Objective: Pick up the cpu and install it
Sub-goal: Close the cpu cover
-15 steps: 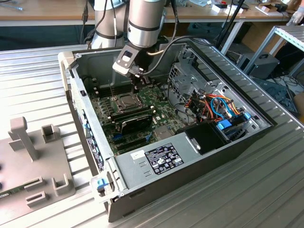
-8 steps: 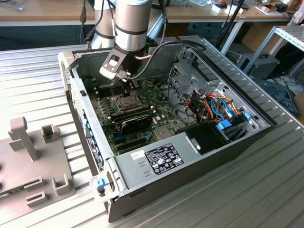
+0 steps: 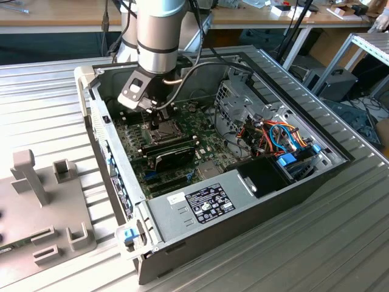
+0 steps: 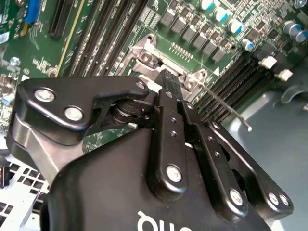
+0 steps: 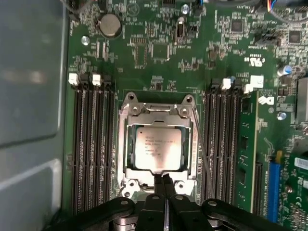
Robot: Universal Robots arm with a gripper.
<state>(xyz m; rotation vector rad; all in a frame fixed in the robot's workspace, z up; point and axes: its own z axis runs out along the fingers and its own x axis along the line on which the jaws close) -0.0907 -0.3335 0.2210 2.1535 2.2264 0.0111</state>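
In the first wrist view the cpu (image 5: 158, 148), a small square chip with a silver-grey top, lies flat inside the square metal socket frame (image 5: 126, 144) on the green motherboard (image 5: 159, 62). My gripper (image 5: 163, 176) is shut, its two black fingers pressed together with nothing between them. Their tips stand at the cpu's near edge, over the frame's rim; I cannot tell whether they touch. A thin wire lever (image 5: 203, 149) runs along one side of the socket. In the exterior view the gripper (image 3: 159, 115) hangs over the socket inside the open computer case. The second wrist view shows the shut fingers (image 4: 169, 120) above the frame (image 4: 147, 57).
Black memory slots (image 5: 91, 144) flank the socket on both sides. A long black card (image 3: 173, 152), a power supply (image 3: 200, 204), a metal drive cage (image 3: 243, 100) and bundled cables (image 3: 279, 137) fill the case. A grey fixture (image 3: 42, 201) stands on the table at the exterior view's left.
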